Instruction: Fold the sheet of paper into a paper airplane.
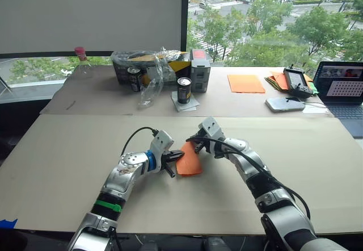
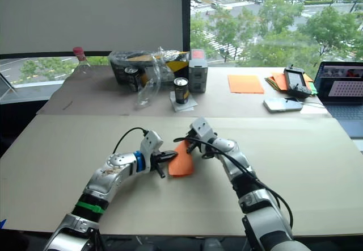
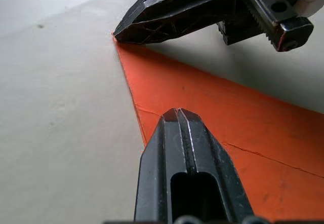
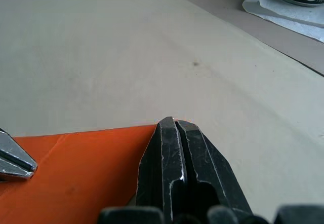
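The sheet of paper (image 1: 190,163) lies flat on the beige table top (image 1: 74,149), folded into a small bright orange wedge with a sharp tip, the paper airplane shape. My left gripper (image 1: 176,160) is shut and rests its tips (image 3: 177,114) on the wedge's left edge. From the right, my right gripper (image 1: 195,147) is also shut, its tips (image 4: 174,122) pressing at the far pointed corner of the paper (image 4: 81,173). Crease lines cross the orange surface (image 3: 238,122). Nothing is held between either pair of fingers.
At the back stand two dark cans (image 1: 184,90), a box with a plastic bag (image 1: 153,69) and a bottle (image 1: 83,61). A paler orange sheet (image 1: 246,83), a paper stack (image 1: 277,80), a controller (image 1: 297,82), a phone (image 1: 285,104) and a laptop (image 1: 346,89) sit back right.
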